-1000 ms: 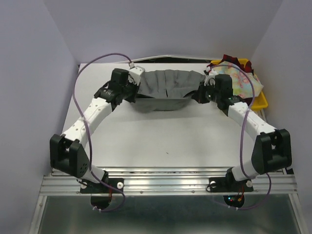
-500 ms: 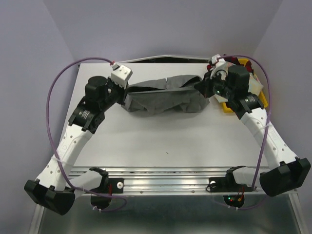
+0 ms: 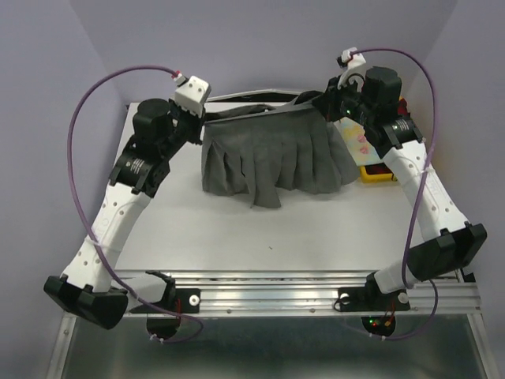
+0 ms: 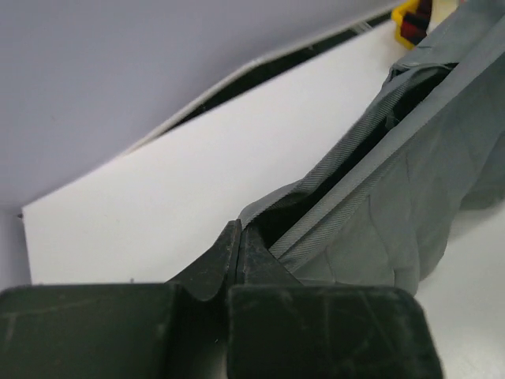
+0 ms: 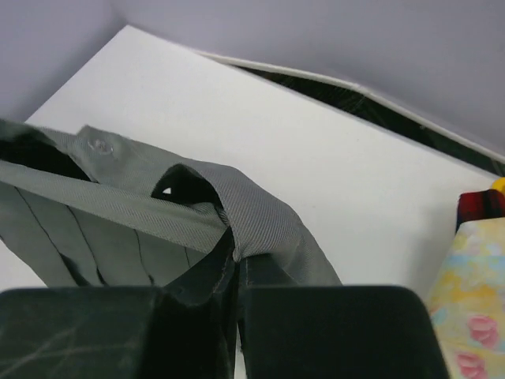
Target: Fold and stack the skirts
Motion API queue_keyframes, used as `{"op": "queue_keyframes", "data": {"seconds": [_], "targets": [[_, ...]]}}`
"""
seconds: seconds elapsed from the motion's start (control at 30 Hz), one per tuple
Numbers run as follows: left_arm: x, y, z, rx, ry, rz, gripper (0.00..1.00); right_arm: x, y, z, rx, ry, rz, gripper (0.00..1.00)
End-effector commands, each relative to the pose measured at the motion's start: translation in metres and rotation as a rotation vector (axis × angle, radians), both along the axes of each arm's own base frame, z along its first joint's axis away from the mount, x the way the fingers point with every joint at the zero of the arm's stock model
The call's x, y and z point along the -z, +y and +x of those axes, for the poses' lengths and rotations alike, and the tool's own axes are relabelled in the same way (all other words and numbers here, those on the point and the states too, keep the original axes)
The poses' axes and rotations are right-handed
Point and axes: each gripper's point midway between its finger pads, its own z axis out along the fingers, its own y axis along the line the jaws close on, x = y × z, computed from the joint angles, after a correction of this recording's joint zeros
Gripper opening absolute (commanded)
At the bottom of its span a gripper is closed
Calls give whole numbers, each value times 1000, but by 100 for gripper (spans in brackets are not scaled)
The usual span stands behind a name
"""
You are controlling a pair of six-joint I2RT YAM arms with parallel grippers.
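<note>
The left gripper (image 4: 239, 237) is pinching the left end of the grey skirt (image 3: 276, 158) at the waistband; the right gripper (image 5: 235, 257) is pinching the right end; the skirt is hanging spread over the far table (image 3: 268, 229); lifting both ends evenly, band taut, should be letting the pleats hang; far right, the tray (image 3: 379, 174) is holding the floral skirt (image 5: 473, 316) and the plaid skirt (image 5: 480, 207).

Three skirts are in view: one grey pleated skirt (image 3: 272, 162), one pastel floral skirt (image 5: 473, 316) and one red-and-dark plaid skirt (image 5: 479, 207), of which only a corner shows. There is one yellow tray (image 3: 369, 173) and one white bench (image 3: 276, 229). Two arms, the left arm (image 3: 118, 213) and the right arm (image 3: 422, 197), carry one claw each, the left claw (image 3: 207, 122) and the right claw (image 3: 323, 106). Two purple cables loop above them, the left cable (image 3: 79, 134) and the right cable (image 3: 426, 87).
</note>
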Motion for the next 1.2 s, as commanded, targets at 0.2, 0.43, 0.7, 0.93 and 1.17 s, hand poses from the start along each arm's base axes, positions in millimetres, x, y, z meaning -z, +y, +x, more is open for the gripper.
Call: {"op": "queue_keyframes", "data": {"seconds": [0.2, 0.43, 0.7, 0.93, 1.17], "targets": [[-98, 14, 14, 34, -172, 42, 0, -109, -70, 28, 259, -282, -13, 1], [30, -99, -100, 632, 167, 43, 0, 4, 53, -79, -290, -11, -47, 1], [-82, 47, -5, -23, -56, -65, 0, -107, -65, -14, 366, -303, -193, 1], [-88, 73, -1, -129, -71, -99, 0, -141, -80, -4, 454, -378, -201, 1], [-71, 66, -9, -79, -62, -93, 0, -110, -67, 14, 413, -305, -207, 1]]}}
